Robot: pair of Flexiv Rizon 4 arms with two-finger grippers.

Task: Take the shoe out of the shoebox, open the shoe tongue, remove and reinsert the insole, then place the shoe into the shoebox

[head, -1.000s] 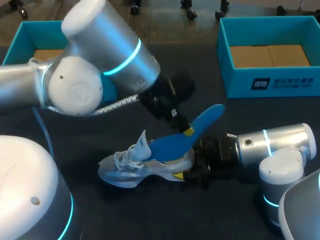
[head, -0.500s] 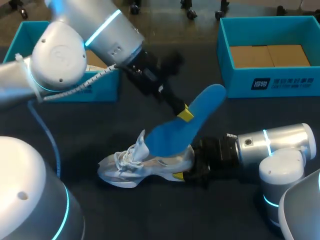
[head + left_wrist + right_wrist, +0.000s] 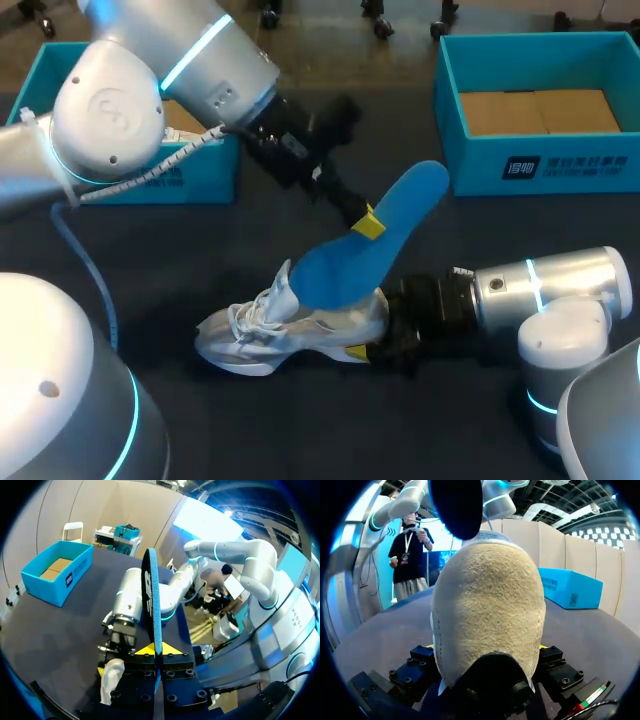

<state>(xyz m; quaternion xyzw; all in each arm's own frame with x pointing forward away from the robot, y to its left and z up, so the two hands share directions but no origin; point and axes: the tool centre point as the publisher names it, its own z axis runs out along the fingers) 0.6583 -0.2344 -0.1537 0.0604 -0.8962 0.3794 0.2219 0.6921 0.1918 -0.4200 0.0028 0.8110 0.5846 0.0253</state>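
Left gripper (image 3: pixel 367 224) was clamped on long blue foam insole (image 3: pixel 390 232), lower end at collar of white mesh sneaker (image 3: pixel 270 325), near dark table (image 3: pixel 180 250) middle; right gripper (image 3: pixel 372 330) gripped its heel. Reinsertion and return to teal cardboard shoebox (image 3: pixel 540 168) were apparently outstanding.

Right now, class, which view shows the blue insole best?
The head view: the whole insole shows, slanting over the shoe. The left wrist view sees it edge-on; the right wrist view only its dark end.

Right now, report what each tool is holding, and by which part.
Left tool pinches the blue insole at its side edge, mid-length; right tool clamps the shoe at the heel.
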